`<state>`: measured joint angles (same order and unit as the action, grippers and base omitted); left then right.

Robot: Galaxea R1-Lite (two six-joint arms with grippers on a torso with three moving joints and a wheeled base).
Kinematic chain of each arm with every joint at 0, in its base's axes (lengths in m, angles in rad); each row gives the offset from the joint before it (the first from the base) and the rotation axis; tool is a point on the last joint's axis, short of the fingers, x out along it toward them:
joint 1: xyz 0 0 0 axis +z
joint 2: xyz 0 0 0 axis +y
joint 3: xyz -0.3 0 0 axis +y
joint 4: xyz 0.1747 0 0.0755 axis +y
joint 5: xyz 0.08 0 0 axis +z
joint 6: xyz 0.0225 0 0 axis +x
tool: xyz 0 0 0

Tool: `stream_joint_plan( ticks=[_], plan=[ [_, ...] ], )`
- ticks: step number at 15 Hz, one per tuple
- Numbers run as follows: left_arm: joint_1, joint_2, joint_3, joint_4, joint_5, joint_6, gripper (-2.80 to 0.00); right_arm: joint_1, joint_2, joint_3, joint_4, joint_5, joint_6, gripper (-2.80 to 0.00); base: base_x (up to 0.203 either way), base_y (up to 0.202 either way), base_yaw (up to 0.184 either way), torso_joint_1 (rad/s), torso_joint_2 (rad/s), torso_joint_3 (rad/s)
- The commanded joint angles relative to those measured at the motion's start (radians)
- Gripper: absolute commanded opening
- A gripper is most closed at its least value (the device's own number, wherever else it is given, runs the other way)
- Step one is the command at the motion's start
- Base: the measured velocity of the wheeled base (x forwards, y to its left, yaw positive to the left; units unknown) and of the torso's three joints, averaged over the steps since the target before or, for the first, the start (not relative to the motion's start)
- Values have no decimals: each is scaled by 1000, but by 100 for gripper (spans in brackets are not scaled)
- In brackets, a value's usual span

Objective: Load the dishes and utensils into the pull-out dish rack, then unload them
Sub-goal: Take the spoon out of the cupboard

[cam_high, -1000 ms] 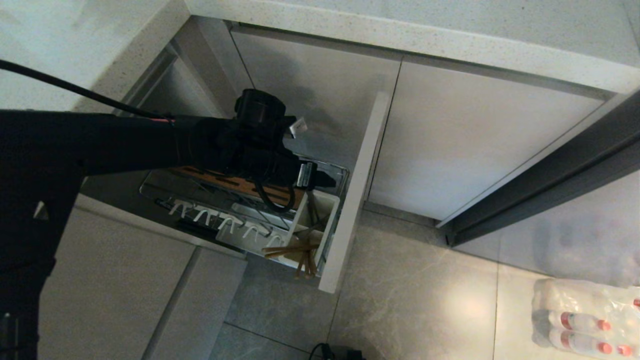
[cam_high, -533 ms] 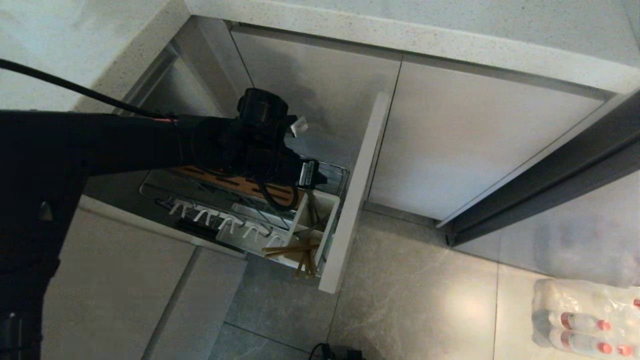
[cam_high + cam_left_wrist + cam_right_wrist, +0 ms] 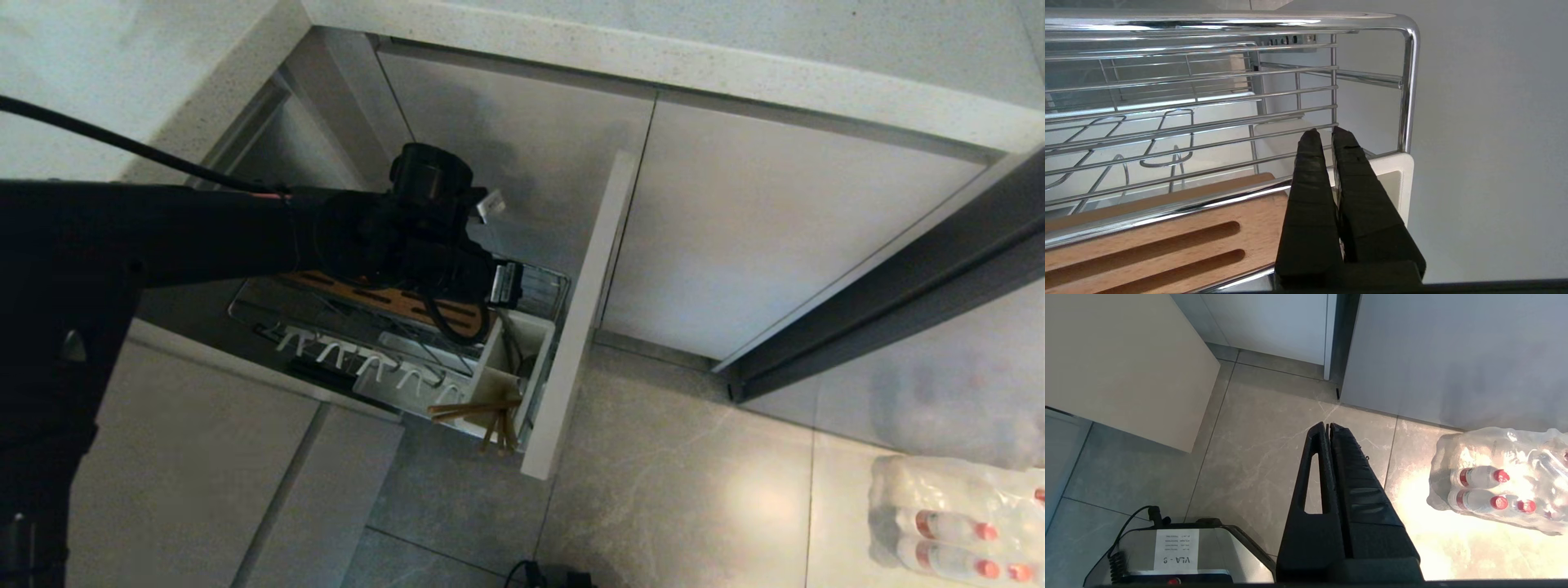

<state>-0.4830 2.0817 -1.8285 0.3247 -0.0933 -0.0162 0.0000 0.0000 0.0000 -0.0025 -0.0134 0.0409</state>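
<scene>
Taking the pull-out dish rack (image 3: 392, 343) as the landmark and starting nearest the robot: the right gripper (image 3: 1329, 428) hangs parked over the floor tiles on the rack's right, its fingers pressed together on nothing, with a shrink-wrapped pack of bottles (image 3: 1498, 490) further off on that side. At the rack's near front corner the chopsticks (image 3: 482, 412) stick out of the white utensil caddy (image 3: 510, 355), leaning over its edge. The row of white plate prongs (image 3: 359, 363) holds nothing, and neither plate, bowl nor fork can be made out anywhere (the caddy's far cell is too dark to read). Above the far side of the rack, over the wooden strip (image 3: 1167, 228) and just beside the caddy's back corner, the left gripper (image 3: 1325, 134) has its fingers closed on the thin handle of a utensil standing in the caddy. Beyond it stands the beige front panel (image 3: 580, 310), and above all the worktop (image 3: 653, 57). Judging by this, the dishes are not in the rack and the chopsticks are in the caddy.
</scene>
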Motion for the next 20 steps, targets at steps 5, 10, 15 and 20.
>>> stream_joint_plan(
  ticks=[5,10,15,20],
  plan=[
    [-16,-46,0,9,80,-4,-280,0,2,0,-1,0,1,-280,0,0,0,0,0,0],
    [-32,-93,2,13,129,-33,-280,0,0,0,-1,0,1,-280,0,0,0,0,0,0],
    [-39,-145,3,33,138,-64,-280,0,2,0,-1,0,1,-280,0,0,0,0,0,0],
    [-39,-222,6,34,138,-113,-280,0,2,0,-1,0,1,-280,0,0,0,0,0,0]
  ],
)
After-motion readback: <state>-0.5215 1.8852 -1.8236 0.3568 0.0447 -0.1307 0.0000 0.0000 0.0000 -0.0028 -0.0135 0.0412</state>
